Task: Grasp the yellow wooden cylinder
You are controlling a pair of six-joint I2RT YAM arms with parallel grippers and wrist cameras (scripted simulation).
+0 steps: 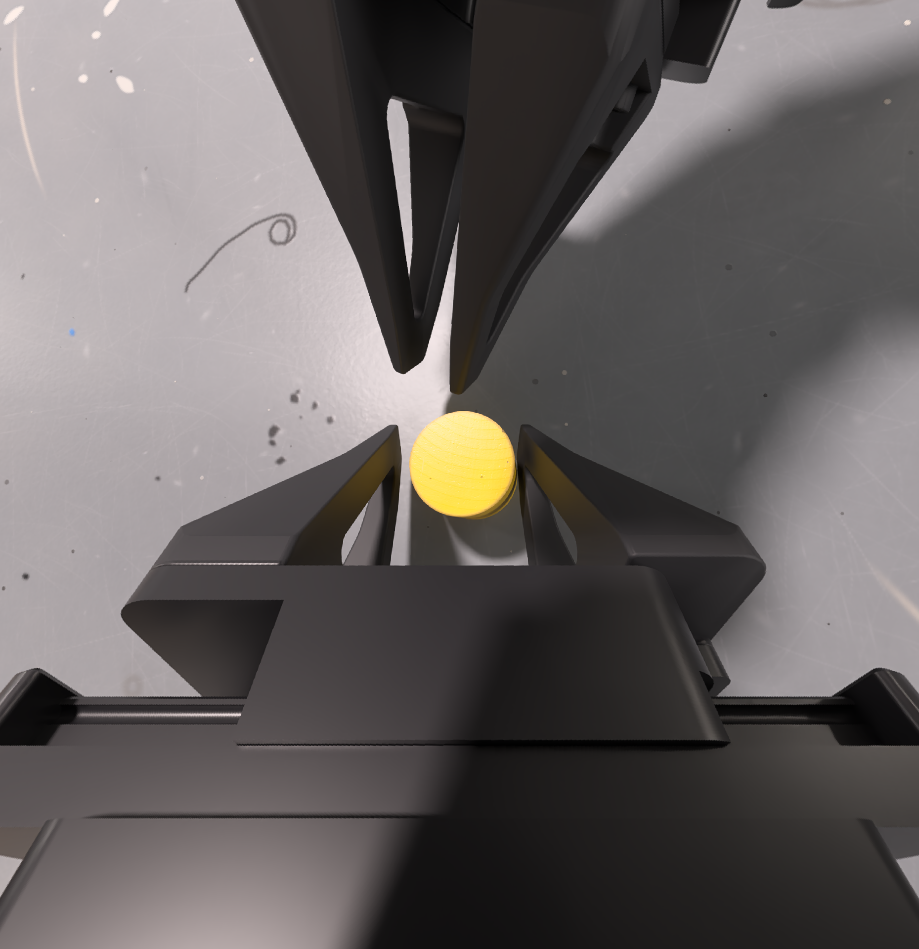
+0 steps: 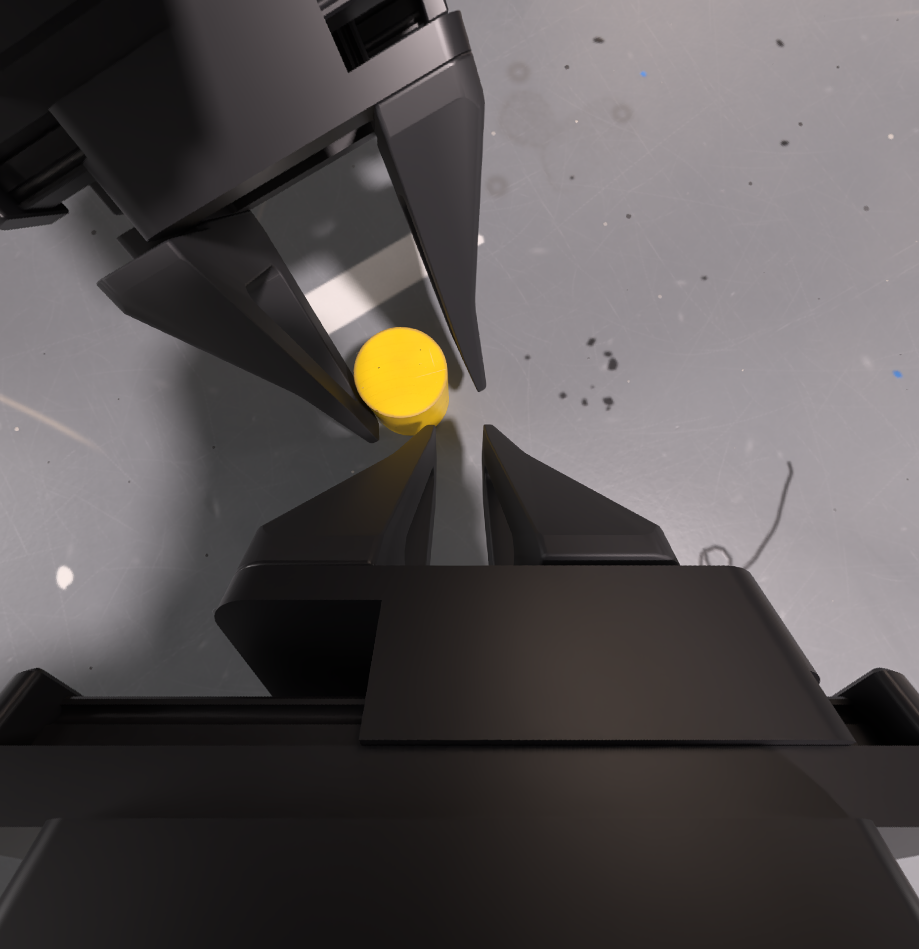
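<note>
The yellow wooden cylinder (image 1: 462, 462) stands upright on the grey table (image 1: 139, 411). My left gripper (image 1: 458, 426) is open and straddles it: the right finger (image 1: 529, 462) touches its side, while the left finger (image 1: 390, 462) stands a little apart. My right gripper (image 2: 460, 427) points down just beside the cylinder (image 2: 400, 377), jaws a narrow gap apart with nothing between them. Its left fingertip (image 2: 430, 436) is next to the cylinder's base. In the left wrist view the right gripper (image 1: 432, 380) comes in from the top. In the right wrist view the left gripper (image 2: 425, 413) comes in from the upper left.
The two grippers face each other tip to tip over the same spot, very close together. The table (image 2: 703, 308) is scratched and speckled, with a thin dark scribble (image 1: 241, 246) and dark specks (image 2: 601, 359) on it. Nothing else stands on the surface that shows.
</note>
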